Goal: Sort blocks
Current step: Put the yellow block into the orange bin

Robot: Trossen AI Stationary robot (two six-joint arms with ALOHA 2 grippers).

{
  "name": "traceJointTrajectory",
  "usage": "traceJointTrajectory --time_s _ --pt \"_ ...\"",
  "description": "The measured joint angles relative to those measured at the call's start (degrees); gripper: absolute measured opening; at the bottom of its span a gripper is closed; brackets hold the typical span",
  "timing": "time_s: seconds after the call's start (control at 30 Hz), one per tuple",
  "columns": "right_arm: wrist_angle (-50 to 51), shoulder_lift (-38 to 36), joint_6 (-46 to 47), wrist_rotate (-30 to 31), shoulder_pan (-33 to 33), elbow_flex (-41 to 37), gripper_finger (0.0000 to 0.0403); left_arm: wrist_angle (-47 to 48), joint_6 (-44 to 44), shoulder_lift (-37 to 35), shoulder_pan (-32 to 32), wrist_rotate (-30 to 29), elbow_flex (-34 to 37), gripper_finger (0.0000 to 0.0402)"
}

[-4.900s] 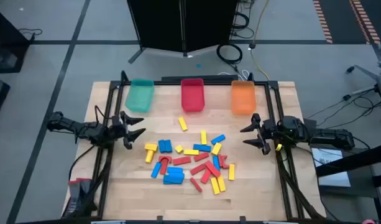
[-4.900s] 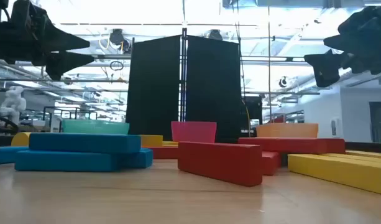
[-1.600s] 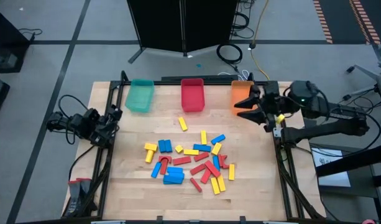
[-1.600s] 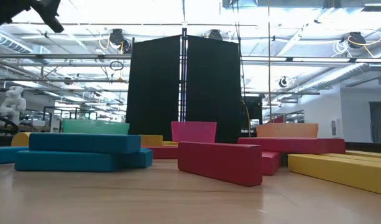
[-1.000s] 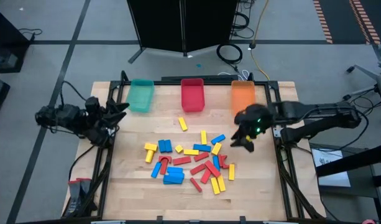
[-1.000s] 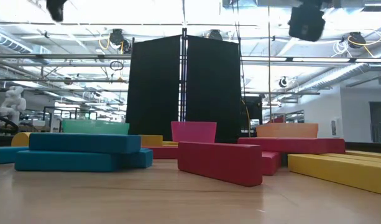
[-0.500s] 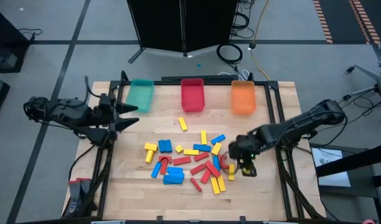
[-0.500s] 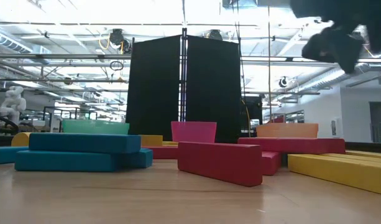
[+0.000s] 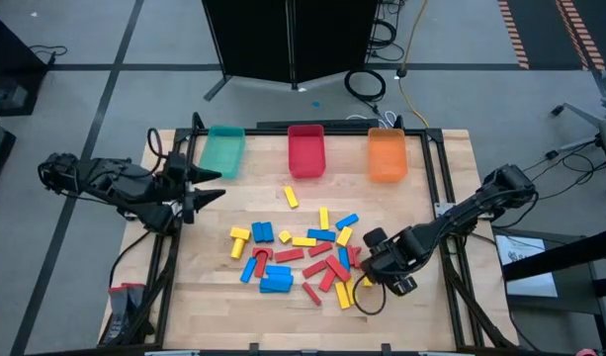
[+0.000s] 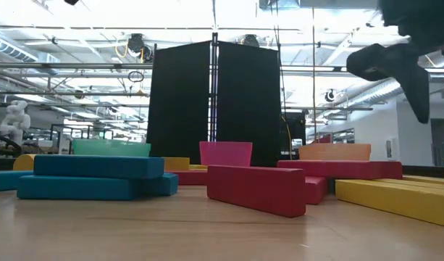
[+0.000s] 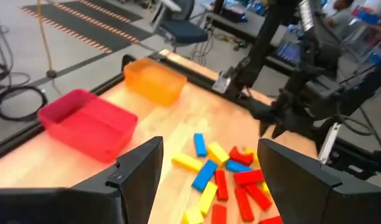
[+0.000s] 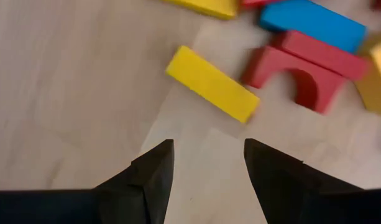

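Your right gripper (image 12: 206,165) hangs low over the right edge of the block pile, its two dark fingers (image 12: 146,171) apart with bare wood between them and nothing held. Just ahead of the tips in the right wrist view lies a yellow bar (image 12: 212,84), flat on the tabletop (image 9: 411,208) and slanted across the line of the fingers. Judging from the pictures, this is the piece you are lining up to take. Bring the gripper forward until the bar sits between the fingers, and turn the wrist so they close across the bar's narrow width, not along its length. Come down squarely; a slanted close is likely to spin the bar away.

Mind the red arch block (image 12: 294,74) close beside the bar's far end, with a blue block (image 12: 313,25) just behind it. If the fingers straddle too wide you may catch the arch as well, so keep the grip toward the bar's free end.

The rest of the blocks (image 9: 303,259) lie in a loose heap at the middle of the tabletop, none visibly in a bin yet. The teal bin (image 9: 223,150), red bin (image 9: 305,150) and orange bin (image 9: 386,155) stand in a row along the far edge.

Your left gripper (image 9: 206,185) waits at the left edge of the tabletop, fingers apart and empty, pointing toward the pile.
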State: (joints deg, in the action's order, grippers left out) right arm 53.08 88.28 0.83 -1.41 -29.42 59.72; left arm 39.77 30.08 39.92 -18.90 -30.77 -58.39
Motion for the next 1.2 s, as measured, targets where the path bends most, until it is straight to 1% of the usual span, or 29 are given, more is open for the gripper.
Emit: traceJointTrajectory --time_s 0.23,0.43,0.63,0.83,1.2 --pt "-1.53 2.3 -6.27 0.53 -1.25 0.0 0.0192 4.79 4.3 0.04 0.0 -0.25 0.0 0.0267" --pt "-7.34 3.19 -7.11 4.59 -1.23 0.0 0.0192 9.4 7.17 0.09 0.0 -1.61 0.0 0.0267" --pt "-10.51 4.2 -7.41 4.76 -1.19 0.0 0.0192 11.09 10.0 0.51 0.0 -4.12 0.02 0.0267" --pt "-12.26 5.17 -6.62 4.64 -1.38 0.0 0.0192 13.2 10.12 1.97 0.02 -4.25 0.04 0.0267" --pt "-11.87 5.66 -7.44 4.55 -2.37 -0.02 0.0192 15.25 10.12 6.15 0.02 -3.86 0.07 0.0267"
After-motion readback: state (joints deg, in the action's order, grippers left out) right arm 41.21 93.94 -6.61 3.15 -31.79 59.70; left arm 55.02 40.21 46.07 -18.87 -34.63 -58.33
